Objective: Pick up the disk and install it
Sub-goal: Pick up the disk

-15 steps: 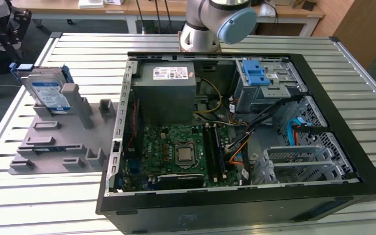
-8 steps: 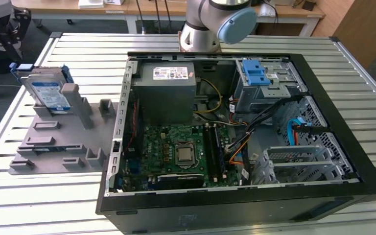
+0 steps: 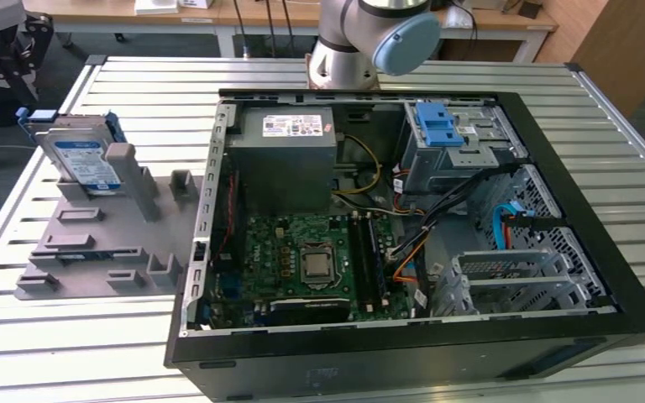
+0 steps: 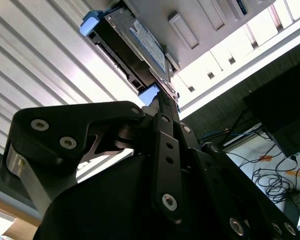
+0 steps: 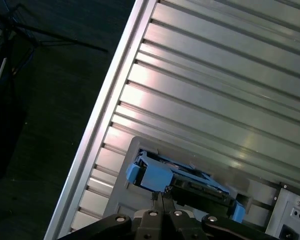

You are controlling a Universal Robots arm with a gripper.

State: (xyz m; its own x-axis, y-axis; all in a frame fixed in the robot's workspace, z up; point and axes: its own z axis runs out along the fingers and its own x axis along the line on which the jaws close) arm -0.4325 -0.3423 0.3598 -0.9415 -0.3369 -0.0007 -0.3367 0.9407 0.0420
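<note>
- Black linkage of the gripper (image 4: pixel 161 97) (image 5: pixel 161 194) sits closest to the lens in both wrist views. Its two slim fingers look pressed together with nothing between them, though the tips overlap a blue corner of the disk there, so that reading is not certain.
- The disk (image 3: pixel 85 159) stands on edge in a grey slotted fixture (image 3: pixel 110 243) at the exterior view's left. Its white-and-blue label faces outward and the blue carrier frame runs round its edge.
- In both wrist views the disk (image 4: pixel 135 47) (image 5: pixel 182 180) is seated in that fixture, beyond the fingertips.
- The fixture lies on a slatted metal table (image 3: pixel 31 336), just beside an open black computer case (image 3: pixel 412 369).
- Inside the case are a grey power-supply box (image 3: pixel 289 159) and a green motherboard (image 3: pixel 306 256). A silver perforated cage (image 3: pixel 474 143) with a blue latch (image 3: pixel 440 126) sits toward the exterior view's right.
- The arm (image 3: pixel 362 42) rises behind the case at the far side of the table.
</note>
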